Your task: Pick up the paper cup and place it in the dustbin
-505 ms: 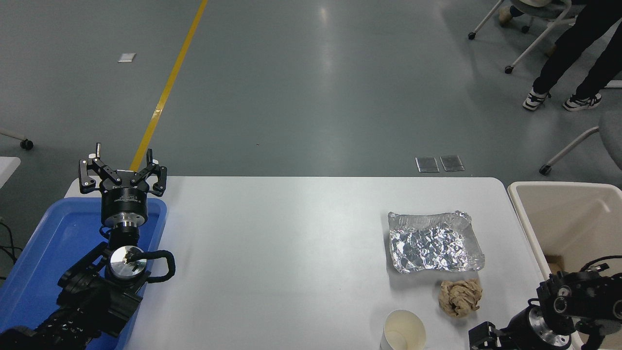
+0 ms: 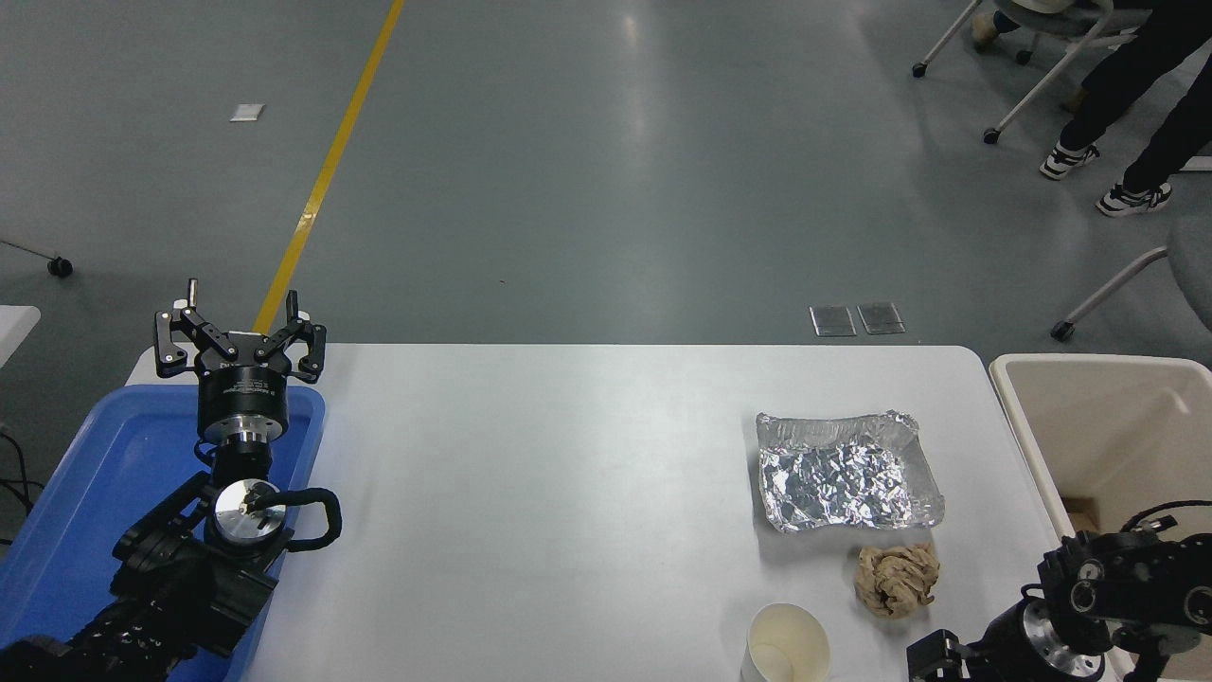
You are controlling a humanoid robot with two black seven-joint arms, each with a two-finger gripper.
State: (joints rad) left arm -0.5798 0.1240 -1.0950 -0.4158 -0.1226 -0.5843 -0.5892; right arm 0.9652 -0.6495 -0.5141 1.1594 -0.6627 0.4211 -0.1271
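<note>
Standing upright at the white surface's (image 2: 568, 455) near edge, the paper cup (image 2: 788, 644) is near a crumpled brown paper ball (image 2: 897, 579) and a foil tray (image 2: 846, 471). Right gripper (image 2: 933, 656), fingers' state unclear, is beside it. Beige dustbin (image 2: 1108, 426) stands right. Left gripper (image 2: 240, 339), fingers spread, is parked over a blue tray (image 2: 76, 493).

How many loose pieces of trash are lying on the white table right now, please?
3: the paper cup at the near edge, the crumpled brown paper ball just beyond it to the right, and the foil tray behind that. Nothing appears hidden.
</note>
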